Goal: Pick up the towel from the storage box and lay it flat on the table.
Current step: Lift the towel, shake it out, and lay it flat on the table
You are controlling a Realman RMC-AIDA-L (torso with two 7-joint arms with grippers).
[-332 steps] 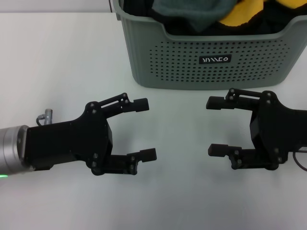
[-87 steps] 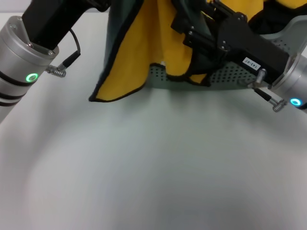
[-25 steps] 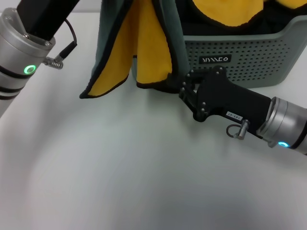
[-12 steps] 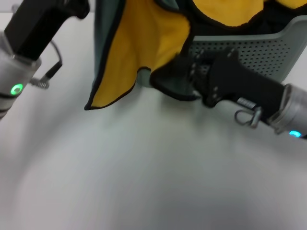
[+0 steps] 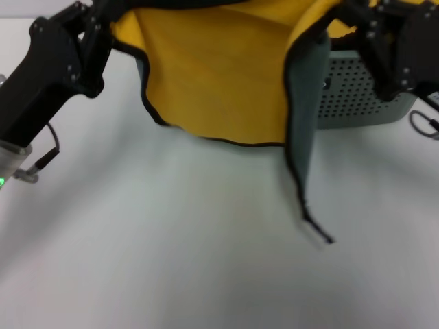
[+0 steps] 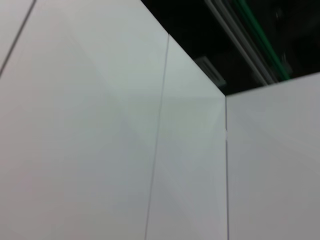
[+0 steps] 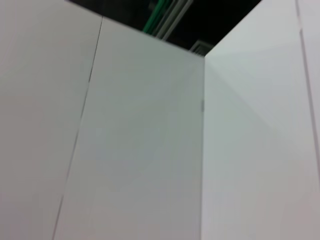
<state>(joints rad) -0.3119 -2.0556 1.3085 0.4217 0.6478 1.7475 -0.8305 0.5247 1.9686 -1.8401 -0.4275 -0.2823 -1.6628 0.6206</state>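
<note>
The towel [image 5: 219, 75] hangs spread between my two grippers, above the table [image 5: 171, 267], with its yellow-orange side facing the head view. My left gripper [image 5: 108, 17] is shut on its upper left corner. At the upper right corner my right gripper [image 5: 344, 19] is shut on the towel too. A grey-green flap with black edging droops at the right, and its tip reaches down near the table. The storage box [image 5: 360, 96] stands behind the towel at the right, mostly hidden. Both wrist views show white panels and a dark area at the top.
The left arm's black body [image 5: 48, 75] slants across the upper left. A cable [image 5: 425, 127] of the right arm hangs by the box's right end. The white table stretches wide below and in front of the towel.
My right gripper has risen and swung right with a towel corner, and the left has moved too. The towel went from a bunched hanging fold to a wide sheet.
</note>
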